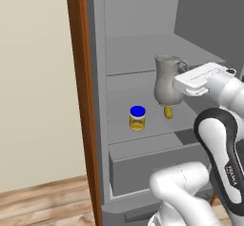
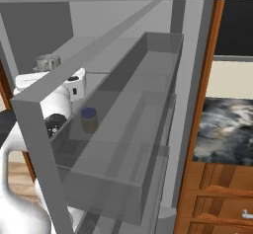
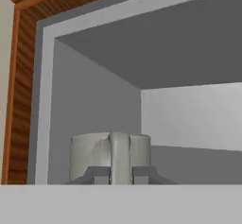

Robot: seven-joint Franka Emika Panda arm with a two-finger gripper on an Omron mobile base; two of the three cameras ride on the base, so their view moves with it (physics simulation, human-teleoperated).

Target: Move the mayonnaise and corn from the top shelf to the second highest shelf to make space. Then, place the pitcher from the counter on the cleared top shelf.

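The first part looked finished: the mayonnaise (image 1: 137, 118) and the corn (image 1: 168, 111) both stood on the second highest shelf (image 1: 143, 137), the jar to the left and the cob just beneath the pitcher (image 1: 166, 80). The gripper (image 3: 120, 175) was closed on the pitcher's handle, holding it in the air inside the fridge, its belly below the top shelf (image 1: 128, 70) front edge and its rim above. What remained, by my reading, was lifting it clear of that edge and setting it down on the shelf. The fingers were hidden behind the hand in the left base view, the door bin (image 2: 148, 109) screened much of the right one, and the counter (image 2: 227, 129) showed partly.
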